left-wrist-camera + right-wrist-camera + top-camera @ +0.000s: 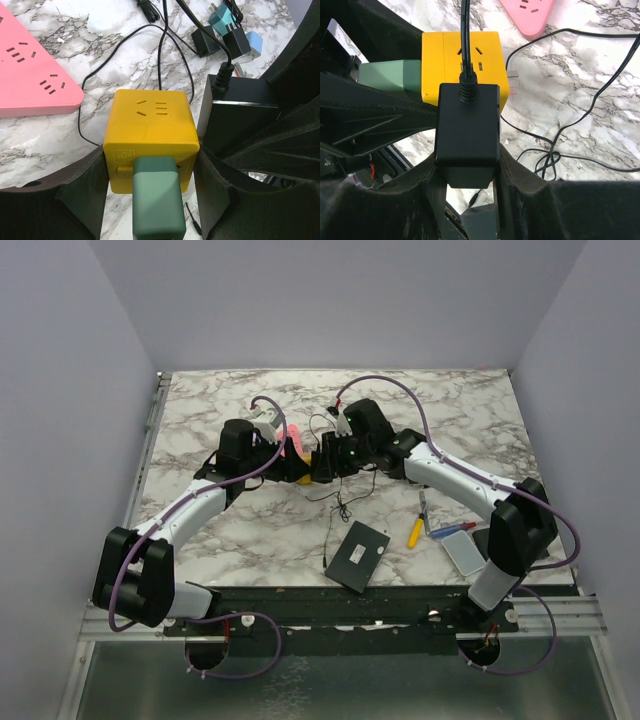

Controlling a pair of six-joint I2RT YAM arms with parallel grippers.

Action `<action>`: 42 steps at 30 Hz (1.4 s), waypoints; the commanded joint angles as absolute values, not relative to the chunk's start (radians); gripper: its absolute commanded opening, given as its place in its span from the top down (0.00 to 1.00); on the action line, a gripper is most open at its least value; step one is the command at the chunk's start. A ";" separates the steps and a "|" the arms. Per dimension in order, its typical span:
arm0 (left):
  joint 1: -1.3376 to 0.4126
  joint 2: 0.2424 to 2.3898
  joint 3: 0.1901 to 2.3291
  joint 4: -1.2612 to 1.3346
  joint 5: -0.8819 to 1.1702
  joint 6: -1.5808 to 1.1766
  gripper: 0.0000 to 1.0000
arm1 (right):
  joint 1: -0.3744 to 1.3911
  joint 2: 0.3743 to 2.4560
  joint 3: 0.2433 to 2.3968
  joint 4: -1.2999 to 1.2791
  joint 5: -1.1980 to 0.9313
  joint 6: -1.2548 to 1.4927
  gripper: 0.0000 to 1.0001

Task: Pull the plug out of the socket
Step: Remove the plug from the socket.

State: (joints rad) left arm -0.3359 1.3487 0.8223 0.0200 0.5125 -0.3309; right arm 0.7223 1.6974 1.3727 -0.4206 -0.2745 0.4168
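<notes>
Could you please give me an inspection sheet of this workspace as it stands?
Surface: white marble tabletop, no spills seen.
Job's things: yellow cube socket with green plug inserted; black power adapter against its side.
Clutter: pink power strip, black flat box, yellow-handled tool.
Grippers: left gripper shut on the cube; right gripper shut on the adapter.
Cables: thin black cords lying loose.
Surroundings: plain grey walls.
</notes>
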 commanded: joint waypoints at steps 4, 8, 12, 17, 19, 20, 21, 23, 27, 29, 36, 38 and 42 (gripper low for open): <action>-0.337 1.329 0.842 0.105 0.511 -0.340 1.00 | 0.745 1.715 1.382 -0.415 -0.305 0.441 1.00; -0.338 1.326 0.843 0.106 0.514 -0.338 1.00 | 0.745 1.706 1.356 -0.382 -0.318 0.443 1.00; -0.338 1.322 0.841 0.103 0.500 -0.337 1.00 | 0.746 1.679 1.327 -0.349 -0.314 0.434 1.00; -0.336 1.318 0.841 0.100 0.476 -0.338 1.00 | 0.745 1.618 1.274 -0.270 -0.316 0.421 1.00; -0.332 1.315 0.840 0.098 0.469 -0.338 1.00 | 0.745 1.601 1.266 -0.270 -0.288 0.419 1.00; -0.331 1.314 0.840 0.098 0.466 -0.338 1.00 | 0.745 1.594 1.265 -0.276 -0.271 0.416 1.00; -0.328 1.312 0.840 0.095 0.460 -0.338 1.00 | 0.745 1.587 1.264 -0.285 -0.257 0.412 1.00; -0.321 1.307 0.840 0.088 0.441 -0.338 1.00 | 0.745 1.575 1.264 -0.301 -0.235 0.403 1.00; -0.299 1.300 0.845 0.062 0.392 -0.333 1.00 | 0.743 1.530 1.264 -0.343 -0.175 0.381 1.00; -0.290 1.294 0.845 0.059 0.375 -0.335 1.00 | 0.744 1.489 1.257 -0.353 -0.141 0.370 1.00; -0.259 1.260 0.842 0.037 0.284 -0.334 1.00 | 0.737 1.365 1.280 -0.429 0.054 0.346 1.00; -0.253 1.238 0.837 0.035 0.255 -0.325 1.00 | 0.716 1.344 1.302 -0.466 0.103 0.333 1.00; -0.250 1.206 0.835 0.028 0.218 -0.298 1.00 | 0.633 1.322 1.332 -0.522 0.132 0.301 1.00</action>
